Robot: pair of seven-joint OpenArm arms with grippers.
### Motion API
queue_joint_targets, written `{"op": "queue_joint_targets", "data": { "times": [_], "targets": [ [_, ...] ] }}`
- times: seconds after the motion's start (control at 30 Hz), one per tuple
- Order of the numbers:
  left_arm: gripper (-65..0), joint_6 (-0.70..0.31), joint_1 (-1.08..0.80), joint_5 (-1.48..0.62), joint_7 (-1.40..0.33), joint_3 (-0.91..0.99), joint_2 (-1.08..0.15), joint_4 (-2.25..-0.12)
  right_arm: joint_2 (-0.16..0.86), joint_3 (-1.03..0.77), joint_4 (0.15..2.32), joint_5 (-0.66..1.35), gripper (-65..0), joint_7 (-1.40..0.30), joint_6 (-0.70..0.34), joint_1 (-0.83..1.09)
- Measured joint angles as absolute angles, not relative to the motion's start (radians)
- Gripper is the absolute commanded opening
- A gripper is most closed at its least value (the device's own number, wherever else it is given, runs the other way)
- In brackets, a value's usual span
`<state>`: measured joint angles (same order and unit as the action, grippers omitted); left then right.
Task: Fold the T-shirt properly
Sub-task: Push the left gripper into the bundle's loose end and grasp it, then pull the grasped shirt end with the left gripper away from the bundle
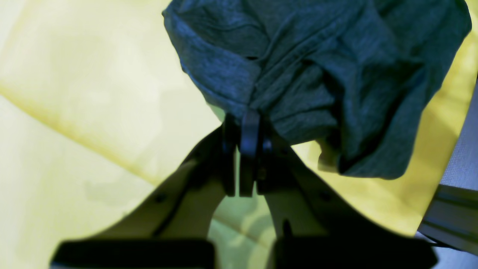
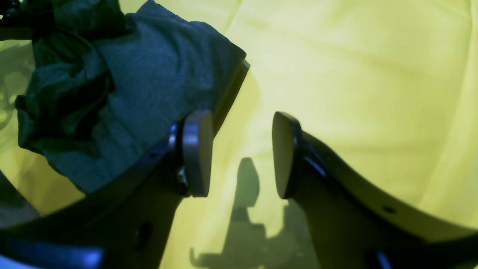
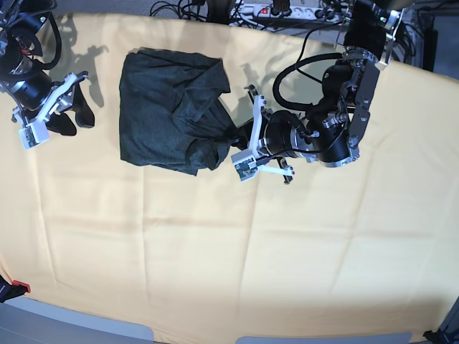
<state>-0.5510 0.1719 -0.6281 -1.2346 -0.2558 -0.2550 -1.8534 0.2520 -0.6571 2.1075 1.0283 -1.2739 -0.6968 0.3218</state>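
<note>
The T-shirt (image 3: pixel 168 107) is a dark teal-grey bundle, roughly folded and rumpled, lying on the yellow cloth at the back left of the base view. My left gripper (image 3: pixel 237 137) is at its right lower corner, shut on a pinch of fabric. The left wrist view shows the T-shirt (image 1: pixel 317 67) bunched up just beyond the closed left gripper (image 1: pixel 248 125). My right gripper (image 3: pixel 74 111) stands open to the left of the shirt, apart from it. In the right wrist view the right gripper (image 2: pixel 241 153) has nothing between its pads, and the T-shirt (image 2: pixel 130 82) lies to its left.
A yellow cloth (image 3: pixel 229 244) covers the whole table and shows some creases. A power strip with cables (image 3: pixel 280 10) lies along the back edge. A small red item (image 3: pixel 19 288) sits at the front left corner.
</note>
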Motion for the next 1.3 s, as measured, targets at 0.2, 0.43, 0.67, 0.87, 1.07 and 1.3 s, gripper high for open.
{"op": "queue_joint_targets", "data": {
  "times": [0.2,0.43,0.67,0.87,1.07,1.3],
  "targets": [
    [-26.4,-0.551,0.197,-0.64,-1.227,-0.256,-0.255,-1.853,0.252,-0.657,2.107,1.028,-38.1,-1.274,-0.697,0.322],
    [-17.5,-0.532,0.233,-0.686,-1.261,-0.245,-0.252,-1.854,0.252,-0.657,2.107,1.028,-38.1,-1.273,-0.697,0.322],
    [-17.5,-0.692,0.233,-1.206,-1.41,-0.239,-0.324,-1.856,0.252,-0.657,2.107,1.028,-38.1,-1.272,-0.697,0.322],
    [-17.5,-0.693,0.217,-1.169,-1.406,-0.239,-0.33,-1.858,0.252,-0.657,2.107,1.029,-38.1,-1.271,-0.697,0.322],
    [-17.5,-0.693,0.143,-1.127,-1.38,-0.241,-0.321,-1.857,0.252,-0.657,2.107,1.028,-38.1,-1.271,-0.697,0.322],
    [-17.5,-0.672,0.08,-0.898,-1.226,-0.241,-0.247,-1.857,0.252,-0.657,2.107,1.029,-38.1,-1.271,-0.696,0.322]
  ]
}}
